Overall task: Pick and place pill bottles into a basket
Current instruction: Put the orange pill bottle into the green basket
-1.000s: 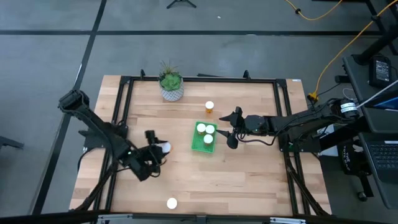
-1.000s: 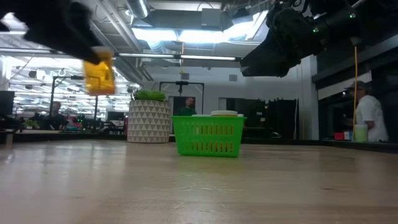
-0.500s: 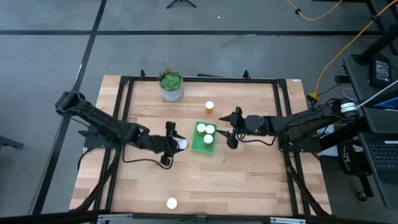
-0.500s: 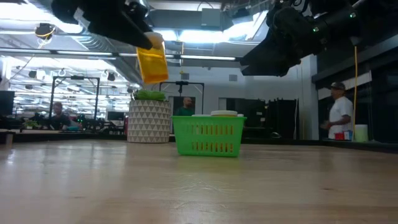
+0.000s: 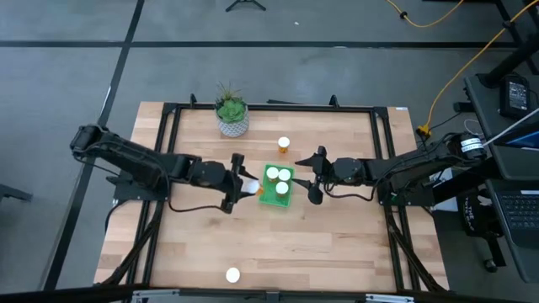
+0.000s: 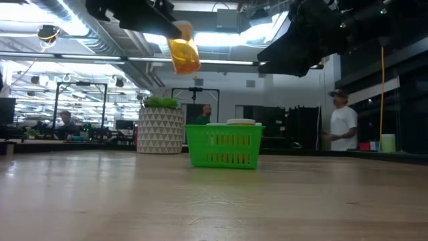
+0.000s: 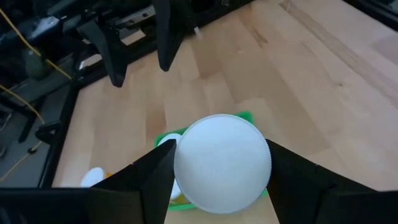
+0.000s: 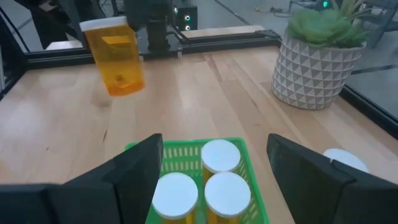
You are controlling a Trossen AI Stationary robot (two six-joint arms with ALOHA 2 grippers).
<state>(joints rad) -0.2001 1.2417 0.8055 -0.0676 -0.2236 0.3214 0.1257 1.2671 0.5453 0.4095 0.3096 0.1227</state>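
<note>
The left gripper (image 5: 242, 186), clenched on a pill bottle (image 6: 183, 55), has carried its load the short way from a little left of the basket up to it within the last second, and now hangs just off the basket's left rim at the centre of the high view. The move suggests the fourth delivery is all but lined up: three white-capped bottles (image 5: 279, 179) already stand inside the green tray, and the carried one appears to need only a short further reach before release. In the low view the orange bottle rides high, upper centre-left of frame, above and just left of the basket, tilted slightly. The left wrist view shows its white cap (image 7: 222, 163) filling the space between the two dark fingers, with the basket's green edge peeking out behind it. The right gripper (image 5: 313, 177), jaws spread wide and holding nothing, waits just beside the basket's right side. Two bottles remain out on the wood: one (image 5: 284, 145) above the basket near the potted plant (image 5: 231, 112), another (image 5: 232, 274) at bottom centre.
</note>
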